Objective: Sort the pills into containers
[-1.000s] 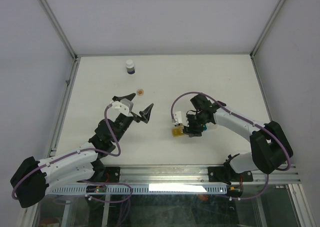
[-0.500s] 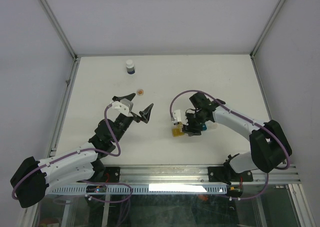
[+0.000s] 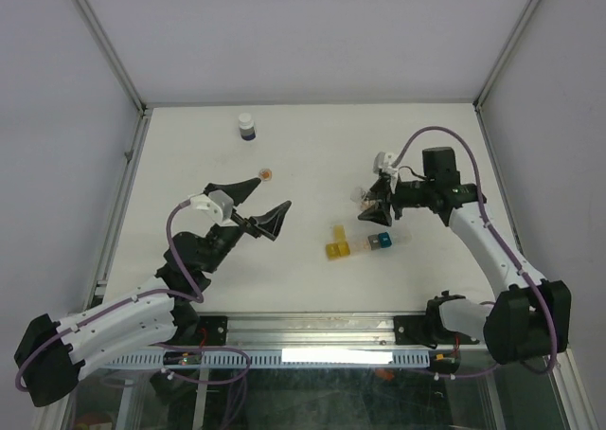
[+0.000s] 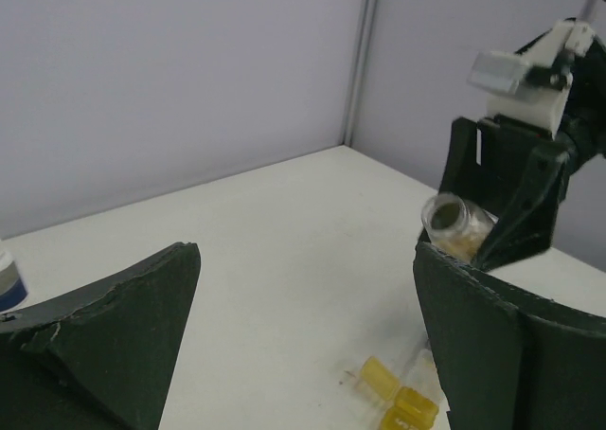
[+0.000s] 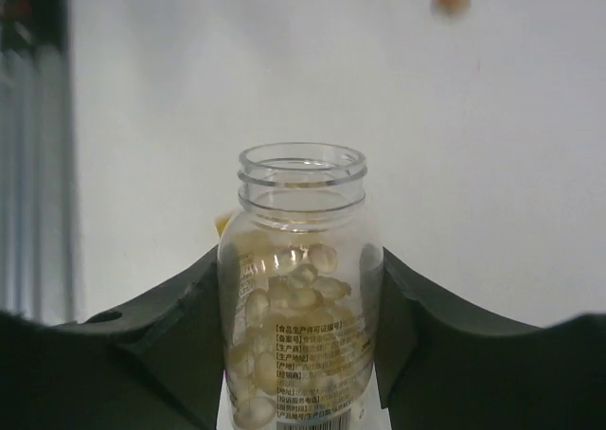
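Note:
The containers [image 3: 358,245] lie in a short row on the white table, a yellow one [image 3: 335,251] at the left end and a teal one [image 3: 383,241] towards the right; the yellow end also shows in the left wrist view [image 4: 398,400]. My right gripper [image 3: 372,203] is shut on an open clear bottle [image 3: 364,199] of pale pills, held above the table just behind the row. The right wrist view shows the bottle [image 5: 301,288] clamped between both fingers, with several pills inside. My left gripper [image 3: 262,197] is open and empty, to the left of the row.
A small white bottle with a dark blue band [image 3: 246,127] stands at the back left. A small orange cap [image 3: 266,174] lies near my left gripper's far finger. Grey walls enclose the table on three sides.
My right gripper has lifted away from the containers and moved back, with the clear bottle in it. My left arm has shifted slightly to the left, still open.

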Robot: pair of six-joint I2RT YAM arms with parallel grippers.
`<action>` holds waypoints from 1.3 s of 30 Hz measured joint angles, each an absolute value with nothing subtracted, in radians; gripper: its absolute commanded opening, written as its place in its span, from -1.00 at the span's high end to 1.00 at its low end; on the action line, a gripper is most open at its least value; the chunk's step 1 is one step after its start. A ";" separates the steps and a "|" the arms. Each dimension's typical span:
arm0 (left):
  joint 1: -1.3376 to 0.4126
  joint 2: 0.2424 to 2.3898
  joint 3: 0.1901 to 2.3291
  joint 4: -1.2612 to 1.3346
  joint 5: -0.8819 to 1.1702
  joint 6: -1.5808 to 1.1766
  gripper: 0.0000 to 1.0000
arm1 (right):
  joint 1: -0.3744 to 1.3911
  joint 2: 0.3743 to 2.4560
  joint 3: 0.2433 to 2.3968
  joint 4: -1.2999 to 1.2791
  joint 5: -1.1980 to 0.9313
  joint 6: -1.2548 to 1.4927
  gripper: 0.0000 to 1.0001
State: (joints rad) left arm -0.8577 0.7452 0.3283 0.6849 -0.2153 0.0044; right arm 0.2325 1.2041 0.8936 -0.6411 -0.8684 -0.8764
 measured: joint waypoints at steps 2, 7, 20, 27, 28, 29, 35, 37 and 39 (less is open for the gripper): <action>-0.858 0.720 0.329 0.678 -0.177 -0.030 -0.98 | 0.199 1.171 0.892 -0.498 -1.074 -0.710 0.96; -0.858 0.704 0.348 0.636 -0.091 -0.107 -0.98 | 0.185 1.105 0.916 -0.191 -1.288 -0.358 0.96; -0.858 0.777 0.363 0.566 -0.017 -0.176 -0.98 | 0.184 0.945 0.909 -0.492 -1.179 -0.735 0.91; -0.858 0.812 0.364 0.519 -0.107 -0.138 -0.98 | 0.345 1.064 0.874 -0.716 -0.915 -0.989 0.90; -0.858 0.812 0.364 0.519 -0.120 -0.134 -0.98 | 0.367 1.073 0.868 -0.726 -0.890 -0.999 0.90; -0.858 0.812 0.364 0.519 -0.139 -0.128 -0.98 | 0.381 1.084 0.863 -0.739 -0.859 -1.010 0.89; -0.858 0.805 0.364 0.512 -0.220 -0.110 -0.98 | 0.443 1.165 0.846 -0.752 -0.712 -1.026 0.89; -0.858 0.792 0.364 0.496 -0.242 -0.102 -0.98 | 0.469 1.209 0.844 -0.752 -0.664 -1.024 0.88; -0.858 0.776 0.364 0.479 -0.269 -0.091 -0.98 | 0.488 1.250 0.843 -0.752 -0.628 -1.023 0.88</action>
